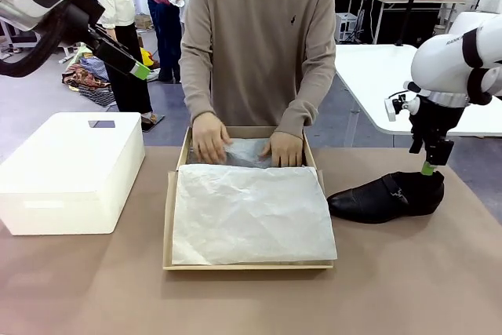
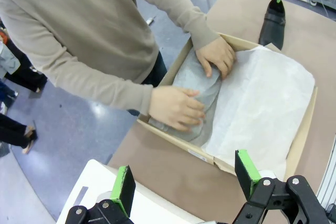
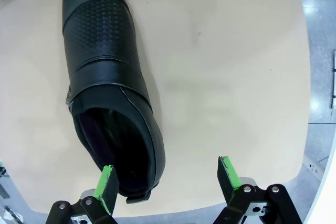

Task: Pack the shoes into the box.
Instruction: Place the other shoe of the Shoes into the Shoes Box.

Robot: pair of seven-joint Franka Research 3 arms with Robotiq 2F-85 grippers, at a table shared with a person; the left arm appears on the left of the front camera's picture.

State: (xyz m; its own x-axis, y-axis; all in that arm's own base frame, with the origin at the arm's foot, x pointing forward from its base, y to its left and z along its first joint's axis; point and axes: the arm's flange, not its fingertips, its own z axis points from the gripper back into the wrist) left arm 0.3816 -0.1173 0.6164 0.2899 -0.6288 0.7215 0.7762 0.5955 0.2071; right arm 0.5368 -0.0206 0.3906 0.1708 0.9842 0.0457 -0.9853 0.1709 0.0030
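Green pads (image 3: 107,181) of the right gripper (image 3: 167,170) stood spread wide with nothing between them, just above the heel end of the black shoe (image 3: 105,66). One pad hung over the rim of the shoe's opening. The other hung over bare table (image 3: 236,77), well to the side of the leather. The shoe therefore lay off-centre from the fingers, towards the first pad rather than in the gap. Its long axis ran straight away from the fingertips, heel nearest and pointed toe farthest, so the closing line of the jaws crossed its width. My judgement was that a small sideways shift towards the shoe would be needed before the fingers could straddle the heel. From the front, that gripper (image 1: 427,166) sat right over the heel, and the shoe (image 1: 384,196) lay on the table just beside the box (image 1: 169,217) with its toe towards it. The left gripper (image 2: 185,167) was also spread and empty, held high and well away from both shoe and box, so the right arm was plainly the nearer one. Beyond its fingers, the person's hands (image 2: 176,107) pressed a grey paper bundle into the far side of the box. What the bundle held could not be told.
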